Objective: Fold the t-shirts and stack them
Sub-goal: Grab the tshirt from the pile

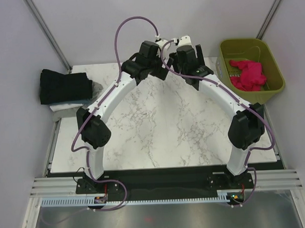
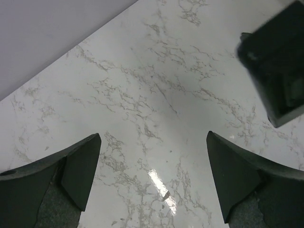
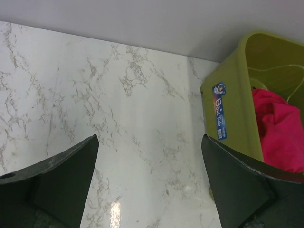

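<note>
A crimson-pink t-shirt [image 1: 249, 74] lies crumpled inside the olive-green basket [image 1: 242, 41] at the back right. It also shows in the right wrist view as a t-shirt [image 3: 278, 128] past the basket wall [image 3: 237, 104]. At the back left, a folded black t-shirt [image 1: 65, 86] tops a stack with white and grey cloth [image 1: 67, 106] under it. My left gripper [image 1: 149, 50] [image 2: 153, 135] and right gripper [image 1: 189, 52] [image 3: 149, 137] hang side by side over the back middle of the table. Both stand open above bare marble with nothing between their fingers.
The white marble table [image 1: 163, 123] ends near the back wall. The stack hangs over the table's left edge. A black part of the right arm [image 2: 278, 71] sits close to my left gripper. The basket stands on the table's right back corner.
</note>
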`<state>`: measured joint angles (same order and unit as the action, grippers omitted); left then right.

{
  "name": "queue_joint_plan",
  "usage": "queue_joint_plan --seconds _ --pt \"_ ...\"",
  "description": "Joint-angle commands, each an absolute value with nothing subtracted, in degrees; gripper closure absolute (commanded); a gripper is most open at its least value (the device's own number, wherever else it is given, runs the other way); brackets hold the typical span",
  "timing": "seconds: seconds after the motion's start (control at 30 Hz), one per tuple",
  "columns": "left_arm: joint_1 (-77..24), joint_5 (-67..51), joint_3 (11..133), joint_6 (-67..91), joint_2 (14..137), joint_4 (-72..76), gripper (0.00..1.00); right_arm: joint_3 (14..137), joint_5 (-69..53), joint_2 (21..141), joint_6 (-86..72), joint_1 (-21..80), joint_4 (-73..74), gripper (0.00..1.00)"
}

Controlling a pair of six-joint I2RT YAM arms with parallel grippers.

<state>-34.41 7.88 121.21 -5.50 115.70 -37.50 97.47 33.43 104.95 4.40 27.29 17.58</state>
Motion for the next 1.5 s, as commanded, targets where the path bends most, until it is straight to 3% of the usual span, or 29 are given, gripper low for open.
queue_joint_plan --seconds 0.0,0.17,0.33,0.5,0.77,0.93,1.3,1.33,1.4,1.43,1.47 --pt "-36.03 9.94 121.02 -9.23 111.97 -35.68 0.00 98.53 36.03 102.39 9.20 27.25 14.60 0.02" --pt "-37.70 12.91 119.89 -13.79 112.15 -34.90 0.00 99.31 40.34 103.44 18.64 24.37 12.65 0.02" --pt "-38.06 16.07 117.69 -15.12 111.45 -33.84 0.01 111.42 21.65 104.94 7.05 11.80 24.60 0.02" --pt "-37.97 20.65 114.52 -17.31 111.88 -32.34 0.01 111.80 14.86 106.96 6.77 0.36 28.55 0.04" --pt "-35.25 17.94 110.66 -16.53 111.80 -33.13 0.01 113.56 1.52 115.48 -3.61 -17.12 31.81 0.03" --pt "-32.61 8.80 110.04 -13.98 111.36 -36.38 0.03 114.78 -6.41 120.48 0.78 -19.95 36.20 0.06" --pt "-32.43 8.79 111.88 -14.24 113.73 -36.91 0.03 115.22 -0.35 128.67 5.27 -20.57 38.24 0.07" --pt "-32.34 8.88 111.88 -14.33 113.73 -36.91 0.03 115.22 1.04 129.45 5.27 -20.57 37.97 0.10" --pt "-32.34 8.79 111.53 -14.24 113.47 -37.00 0.03 115.40 0.53 129.73 5.80 -20.57 37.10 0.30" --pt "-32.34 8.88 111.45 -14.06 113.38 -36.91 0.03 115.66 0.27 129.64 5.89 -20.48 36.92 0.44" --pt "-32.34 9.14 111.53 -13.54 113.03 -36.91 0.04 115.93 0.79 129.38 5.98 -20.39 36.65 0.70"
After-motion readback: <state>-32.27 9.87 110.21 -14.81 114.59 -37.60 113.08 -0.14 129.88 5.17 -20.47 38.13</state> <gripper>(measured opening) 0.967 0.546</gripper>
